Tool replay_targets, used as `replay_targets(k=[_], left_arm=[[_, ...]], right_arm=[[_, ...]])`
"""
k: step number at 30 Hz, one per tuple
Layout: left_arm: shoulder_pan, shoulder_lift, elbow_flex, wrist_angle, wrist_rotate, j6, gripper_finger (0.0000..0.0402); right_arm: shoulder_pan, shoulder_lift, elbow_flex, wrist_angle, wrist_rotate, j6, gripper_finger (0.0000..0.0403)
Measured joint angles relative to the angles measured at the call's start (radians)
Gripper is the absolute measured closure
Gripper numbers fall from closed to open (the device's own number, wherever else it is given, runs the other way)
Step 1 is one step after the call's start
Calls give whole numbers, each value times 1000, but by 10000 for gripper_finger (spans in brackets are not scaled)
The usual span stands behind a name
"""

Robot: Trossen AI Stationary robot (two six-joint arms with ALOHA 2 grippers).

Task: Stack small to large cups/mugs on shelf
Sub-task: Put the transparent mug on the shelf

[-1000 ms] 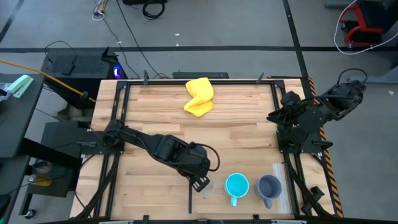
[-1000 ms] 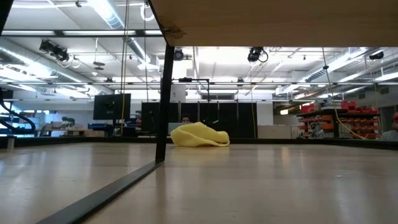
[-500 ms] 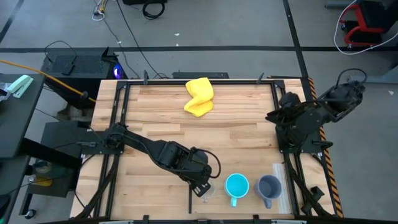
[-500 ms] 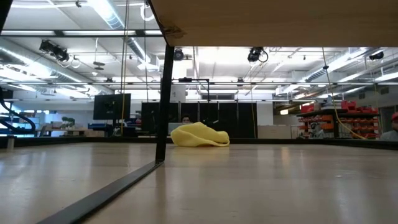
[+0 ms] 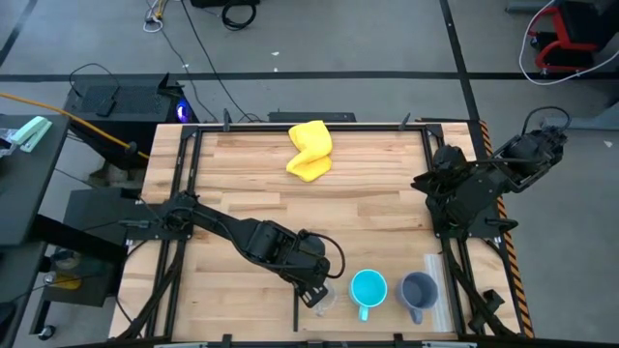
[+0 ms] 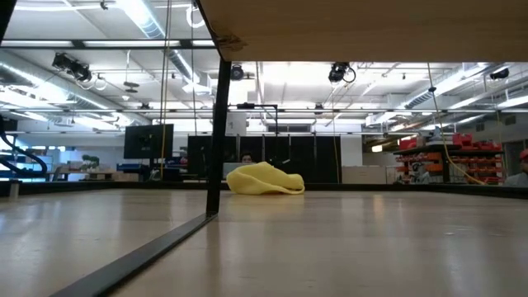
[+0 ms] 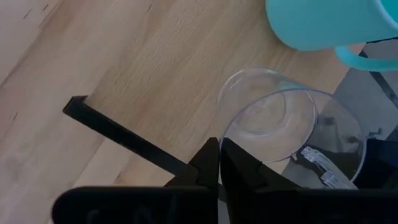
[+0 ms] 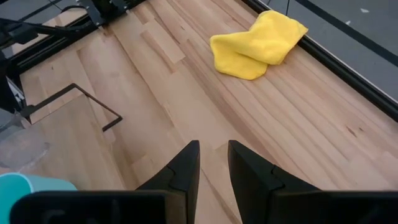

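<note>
The small clear glass cup stands near the table's near edge, with the bright-blue mug to its right and the grey-blue mug further right, both upright on their bases. My left gripper is at the glass's left side and shut on it; the left wrist view shows the glass and the blue mug's wall just beyond. My right gripper waits open over the table's right edge. The low view shows neither cups nor grippers. My left gripper pinches the glass cup's wall at the rim, on the side away from the blue mug. One finger is inside the cup and the other outside. The fingers come slanting down from the table's left. The cup looks upright.
A crumpled yellow cloth lies near the far edge. A thin black bar runs across the wood beside the glass. In the low view a board spans overhead. Bare wood lies between the cloth and the cups.
My left gripper has moved a little toward the table's near edge, and the glass cup has shifted with it. The two mugs and the cloth have stayed where they were.
</note>
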Motion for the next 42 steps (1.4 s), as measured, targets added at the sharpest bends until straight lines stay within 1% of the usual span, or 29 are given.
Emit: replay_targets(k=[4, 8, 15, 27, 30, 32, 38, 42], left_arm=[[0, -1, 0, 14, 0, 12, 387], [0, -1, 0, 62, 0, 15, 378], [0, -2, 0, 58, 0, 14, 362], [1, -17, 14, 52, -1, -5, 357], [1, -22, 38, 56, -22, -4, 356], [2, -30, 31, 79, -26, -5, 356], [2, -34, 31, 77, -32, -4, 358], [9, -50, 36, 57, -67, 14, 363]], right_arm=[[0, 0, 0, 0, 0, 0, 312], [0, 0, 0, 0, 0, 0, 312], [0, 0, 0, 0, 0, 0, 312], [0, 0, 0, 0, 0, 0, 312], [0, 0, 0, 0, 0, 0, 312], [0, 0, 0, 0, -1, 0, 312], [0, 0, 0, 0, -1, 0, 312], [0, -1, 0, 0, -11, -1, 312]])
